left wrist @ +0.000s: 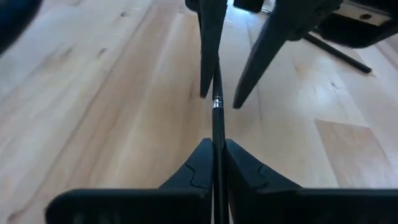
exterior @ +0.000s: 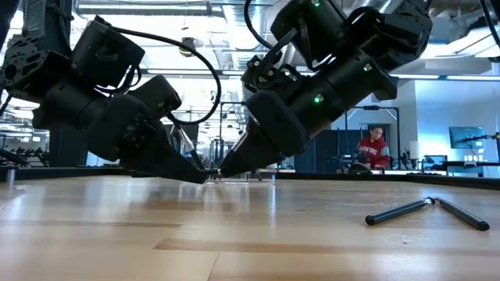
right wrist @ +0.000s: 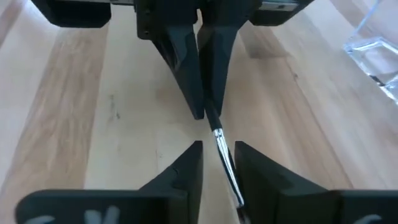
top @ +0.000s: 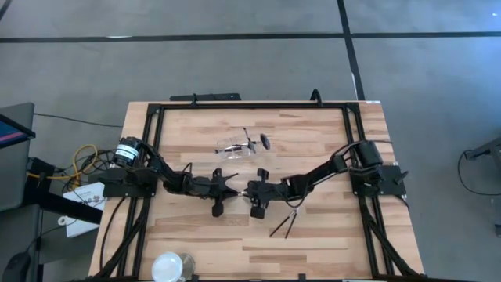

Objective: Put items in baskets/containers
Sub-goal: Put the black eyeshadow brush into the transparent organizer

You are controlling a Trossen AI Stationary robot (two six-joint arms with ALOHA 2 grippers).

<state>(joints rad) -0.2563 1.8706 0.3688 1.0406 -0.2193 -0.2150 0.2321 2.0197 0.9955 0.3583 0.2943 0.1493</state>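
- The left end effector (top: pixel 232 185), near the middle of the light wooden table (top: pixel 313 243), has its two dark fingers pressed tightly on one slim dark makeup brush with a silver ferrule (left wrist: pixel 217 124). The brush points forward, toward the other arm.
- The right end effector (top: pixel 252 188) faces it tip to tip. Its fingers stand a little apart, on both sides of the same brush but not squeezing it. I judge this is a handover between the arms.
- The small clear plastic container (top: pixel 237 150) lies just behind them and already holds some brushes; one fan-shaped brush (top: pixel 264 142) lies just beside it.
- Two more dark brushes (top: pixel 283 224) wait on the table, in front of the right arm.
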